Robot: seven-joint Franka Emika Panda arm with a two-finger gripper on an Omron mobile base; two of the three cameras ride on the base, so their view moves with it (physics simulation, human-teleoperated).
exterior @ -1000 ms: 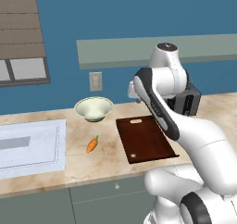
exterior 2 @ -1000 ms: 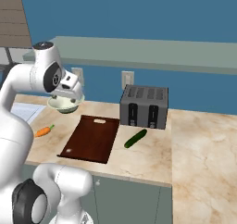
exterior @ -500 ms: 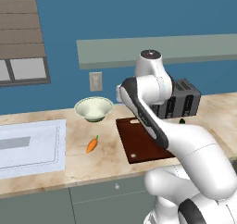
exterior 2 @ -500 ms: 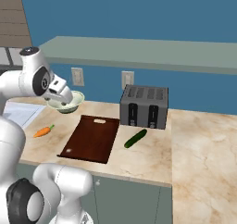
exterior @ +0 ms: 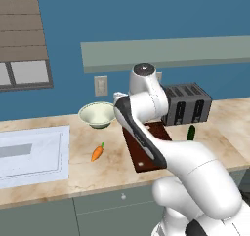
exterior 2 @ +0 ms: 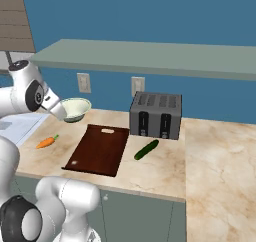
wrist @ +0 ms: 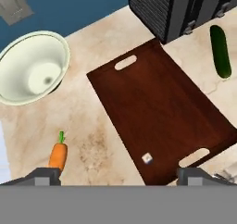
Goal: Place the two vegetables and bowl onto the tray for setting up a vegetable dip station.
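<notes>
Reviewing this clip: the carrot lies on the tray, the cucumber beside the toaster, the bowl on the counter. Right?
Not quite. The carrot lies on the counter, left of the tray, not on it, as the hand view shows. The cucumber beside the toaster and the bowl are as stated.

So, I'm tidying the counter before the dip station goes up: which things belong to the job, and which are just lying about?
For the job:
carrot
cucumber
bowl
tray

Just there:
toaster
sink area
wall outlets
</notes>
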